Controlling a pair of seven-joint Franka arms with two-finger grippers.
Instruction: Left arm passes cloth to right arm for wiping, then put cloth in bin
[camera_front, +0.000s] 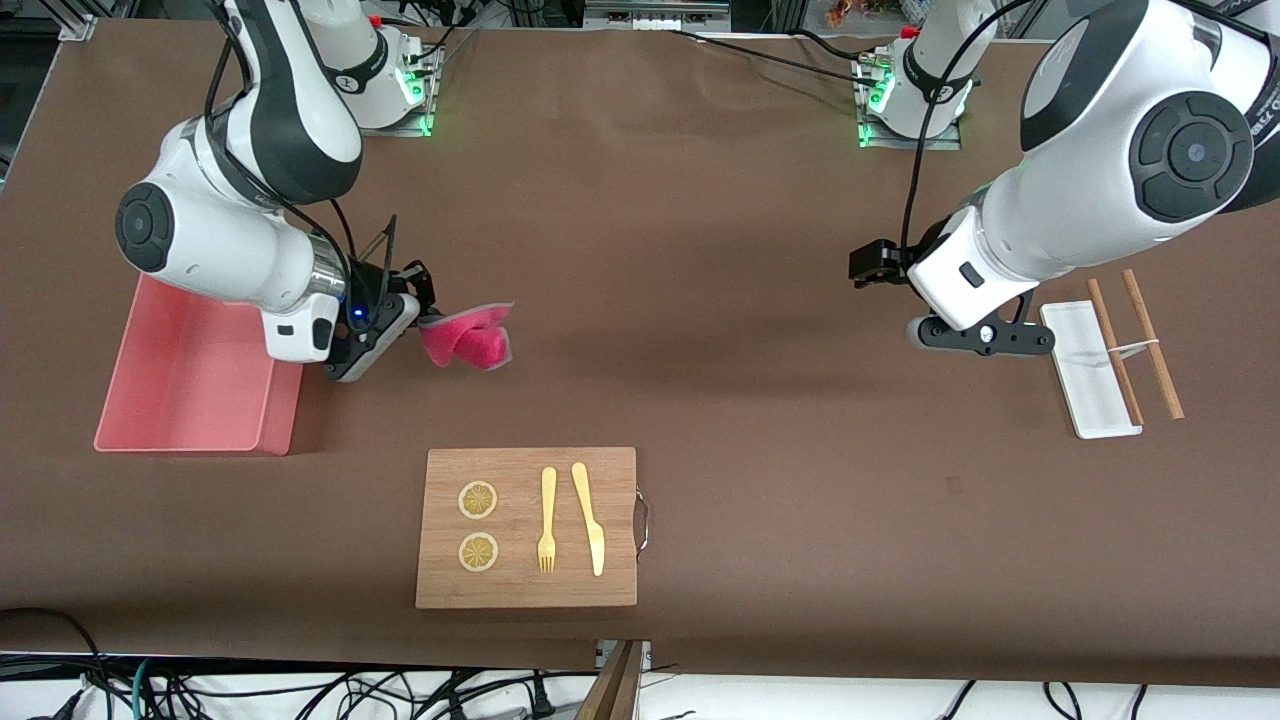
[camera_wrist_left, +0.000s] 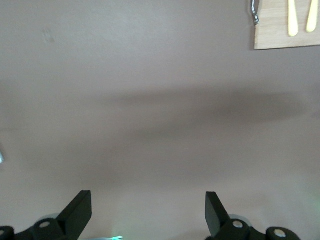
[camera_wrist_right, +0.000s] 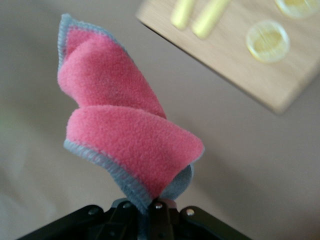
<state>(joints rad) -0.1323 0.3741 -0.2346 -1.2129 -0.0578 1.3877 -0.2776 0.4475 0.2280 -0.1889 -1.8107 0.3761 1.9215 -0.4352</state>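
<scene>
The cloth (camera_front: 470, 338), magenta-pink with a grey edge, hangs folded from my right gripper (camera_front: 425, 320), which is shut on one corner of it. In the right wrist view the cloth (camera_wrist_right: 125, 135) stands out from the shut gripper (camera_wrist_right: 150, 210) over bare table. The gripper is over the table just beside the pink bin (camera_front: 130, 400), toward the middle of the table. The bin looks empty. My left gripper (camera_front: 985, 340) is open and empty over bare table at the left arm's end; its fingers (camera_wrist_left: 80, 210) are wide apart with nothing between them.
A wooden cutting board (camera_front: 527, 580) lies near the front edge with two lemon slices (camera_front: 478, 500), a fork (camera_front: 547, 520) and a knife (camera_front: 590, 520) on it. A narrow white tray (camera_front: 1090, 385) and two chopsticks (camera_front: 1150, 345) lie beside the left gripper.
</scene>
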